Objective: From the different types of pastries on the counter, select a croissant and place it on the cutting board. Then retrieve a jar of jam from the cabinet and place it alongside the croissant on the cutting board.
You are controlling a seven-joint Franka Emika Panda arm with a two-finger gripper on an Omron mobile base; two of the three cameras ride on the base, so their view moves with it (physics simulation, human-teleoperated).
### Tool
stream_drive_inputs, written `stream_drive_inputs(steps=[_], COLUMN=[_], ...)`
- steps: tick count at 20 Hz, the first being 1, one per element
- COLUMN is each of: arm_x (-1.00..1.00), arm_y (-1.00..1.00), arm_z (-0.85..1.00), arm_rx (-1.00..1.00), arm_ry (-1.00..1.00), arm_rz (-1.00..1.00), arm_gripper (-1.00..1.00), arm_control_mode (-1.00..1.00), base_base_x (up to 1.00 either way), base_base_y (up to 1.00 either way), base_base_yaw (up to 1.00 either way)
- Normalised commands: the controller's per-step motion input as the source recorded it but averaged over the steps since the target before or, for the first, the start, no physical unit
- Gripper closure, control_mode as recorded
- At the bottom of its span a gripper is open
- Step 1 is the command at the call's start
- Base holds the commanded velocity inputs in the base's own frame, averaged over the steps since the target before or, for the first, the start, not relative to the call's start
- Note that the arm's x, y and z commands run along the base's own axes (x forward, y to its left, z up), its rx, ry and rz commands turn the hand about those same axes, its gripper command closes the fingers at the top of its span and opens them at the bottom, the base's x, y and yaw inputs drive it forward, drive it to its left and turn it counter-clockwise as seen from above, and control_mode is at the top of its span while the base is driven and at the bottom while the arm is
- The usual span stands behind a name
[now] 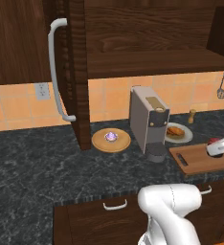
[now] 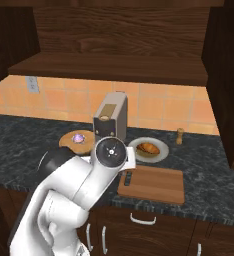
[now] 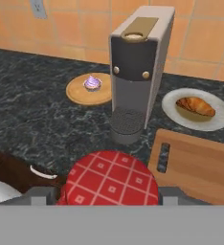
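Jam jar's (image 3: 111, 178) red checked lid fills gripper's foreground.

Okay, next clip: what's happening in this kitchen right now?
The gripper holds the red-lidded jar of jam above the counter, near the bare cutting board. The croissant still lies on a white plate behind the board, not on it. A purple-topped cupcake sits on a round wooden plate beside the coffee machine. The cabinet door hangs open.
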Motion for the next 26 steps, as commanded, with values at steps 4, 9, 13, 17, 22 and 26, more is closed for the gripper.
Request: stream_drive_inputs(steps=[4,9,13,17,22,26], arm_x=[0.37,0.01,-0.34,0.41,0.58,0.0], arm_y=[-1.0,-0.36,-0.18,-0.54,-0.91,0.0], arm_z=[-0.04,-0.28,-0.66,-0.08,-0.01,-0.03], arm_rx=[-0.02,-0.04,-0.13,0.0,0.01,-0.02], arm_ry=[0.01,0.06,0.19,-0.06,-0.14,-0.01], arm_rz=[0.0,0.0,-0.03,0.0,0.0,0.0], arm_gripper=[1.0,1.0,1.0,1.0,1.0,1.0], arm_control_mode=[-1.0,-1.0,-1.0,-1.0,-1.0,-1.0], base_base_x=[0.0,0.0,0.0,0.0,0.0,0.0], base_base_y=[0.0,0.0,0.0,0.0,0.0,0.0], base_base_yaw=[0.0,0.0,0.0,0.0,0.0,0.0])
